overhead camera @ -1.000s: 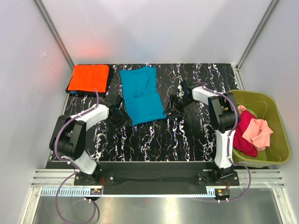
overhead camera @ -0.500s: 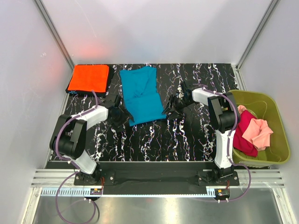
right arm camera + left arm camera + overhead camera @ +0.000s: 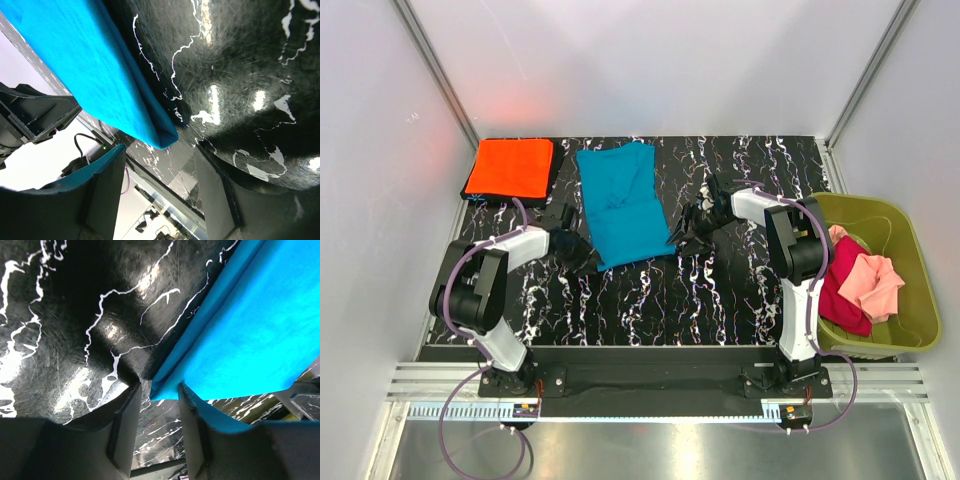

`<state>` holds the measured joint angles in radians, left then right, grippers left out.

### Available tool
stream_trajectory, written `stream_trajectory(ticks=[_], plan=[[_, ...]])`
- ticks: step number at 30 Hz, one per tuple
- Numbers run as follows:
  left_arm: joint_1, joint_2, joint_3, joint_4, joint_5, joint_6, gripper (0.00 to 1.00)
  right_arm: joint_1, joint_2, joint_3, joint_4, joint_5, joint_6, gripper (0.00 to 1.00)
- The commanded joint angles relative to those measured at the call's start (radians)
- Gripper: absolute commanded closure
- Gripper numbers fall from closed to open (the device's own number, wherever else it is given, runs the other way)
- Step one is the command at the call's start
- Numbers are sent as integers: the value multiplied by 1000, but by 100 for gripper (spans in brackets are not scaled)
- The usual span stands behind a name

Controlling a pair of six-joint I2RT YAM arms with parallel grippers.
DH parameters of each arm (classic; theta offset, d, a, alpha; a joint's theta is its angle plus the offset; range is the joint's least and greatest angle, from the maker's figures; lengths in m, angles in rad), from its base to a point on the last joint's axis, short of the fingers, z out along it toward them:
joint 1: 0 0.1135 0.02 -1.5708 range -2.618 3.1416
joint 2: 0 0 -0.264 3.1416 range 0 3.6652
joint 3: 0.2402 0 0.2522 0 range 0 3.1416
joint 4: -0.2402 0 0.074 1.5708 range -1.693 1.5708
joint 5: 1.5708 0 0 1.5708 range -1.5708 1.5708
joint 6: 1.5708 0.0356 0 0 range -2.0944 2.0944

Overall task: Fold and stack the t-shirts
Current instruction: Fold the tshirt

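Now my left pincer gapes narrowly, my right pincer wide, each straddling a near corner of the teal t-shirt.

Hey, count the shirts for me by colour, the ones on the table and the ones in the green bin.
Bright orange folded cloth t-shirt: 1
Teal-blue cloth t-shirt: 1
Pink crumpled cloth t-shirt: 1
Magenta-red crumpled cloth t-shirt: 1
Total: 4 visible; the olive-green plastic bin may hide more.
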<state>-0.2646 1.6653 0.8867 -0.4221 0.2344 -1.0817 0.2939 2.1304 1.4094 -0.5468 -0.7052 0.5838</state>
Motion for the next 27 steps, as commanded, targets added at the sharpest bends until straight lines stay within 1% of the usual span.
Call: stream_trajectory(ticks=[1, 6, 9, 12, 13, 15, 16, 20, 22, 23, 24, 26, 27], plan=[[11, 34, -29, 26, -4, 11, 58, 4, 10, -6, -8, 29, -22, 36], [15, 53, -34, 39, 17, 3, 52, 4, 3, -12, -5, 30, -18, 36], [15, 59, -38, 45, 28, -9, 52, 4, 2, -10, -5, 30, -16, 36], [18, 68, -43, 65, 36, -18, 59, 4, 0, -12, -4, 36, -10, 36], [21, 71, -45, 71, 40, -20, 64, 4, -1, -16, -7, 39, -7, 36], [25, 73, -43, 75, 43, -23, 71, 4, -4, -23, -10, 58, 4, 35], [27, 71, -42, 71, 39, -21, 76, 4, -6, -26, -15, 65, 10, 35], [31, 56, -38, 56, 17, 0, 83, 5, -1, -43, -1, 73, 53, 35], [31, 57, -37, 51, 22, 12, 87, 5, -3, -68, 43, 52, 94, 35], [33, 57, -37, 51, 23, 19, 91, 5, -4, -78, 54, 53, 109, 36], [31, 59, -37, 49, 26, 20, 92, 5, -9, -84, 65, 65, 131, 40], [31, 57, -40, 51, 29, 23, 94, 5, -12, -107, 103, 73, 155, 43], [31, 59, -40, 51, 31, 28, 99, 7, -10, -112, 114, 87, 172, 44]])
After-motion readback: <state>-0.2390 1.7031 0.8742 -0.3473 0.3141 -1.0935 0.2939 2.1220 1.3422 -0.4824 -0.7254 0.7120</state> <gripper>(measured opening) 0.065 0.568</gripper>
